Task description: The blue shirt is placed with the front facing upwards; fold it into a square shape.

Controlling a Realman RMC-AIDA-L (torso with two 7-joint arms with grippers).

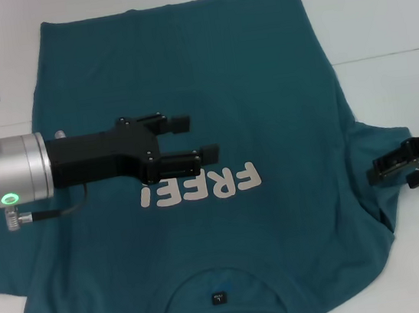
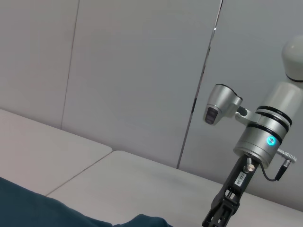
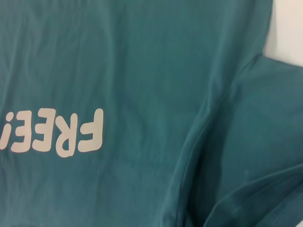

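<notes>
The blue shirt (image 1: 261, 80) lies spread flat on the white table (image 1: 383, 10), front up. Its whitish "FREE!" print (image 1: 202, 184) and black neck label (image 1: 218, 298) are toward me. My left gripper (image 1: 195, 137) hovers over the shirt's middle just beyond the print, pointing right, open with nothing between its fingers. My right gripper (image 1: 385, 170) sits low at the table's right, beside the shirt's right sleeve (image 1: 381, 141). The right wrist view shows the shirt (image 3: 142, 56), the print (image 3: 52, 132) and the creased sleeve (image 3: 255, 142). The left wrist view catches a strip of shirt (image 2: 28, 208).
White table surface (image 2: 142, 179) surrounds the shirt at the back and right. A grey panelled wall (image 2: 142, 71) stands to the right of the table. The right arm (image 2: 262, 137) rises above the table's right side. The left sleeve (image 1: 6, 253) lies spread at the left edge.
</notes>
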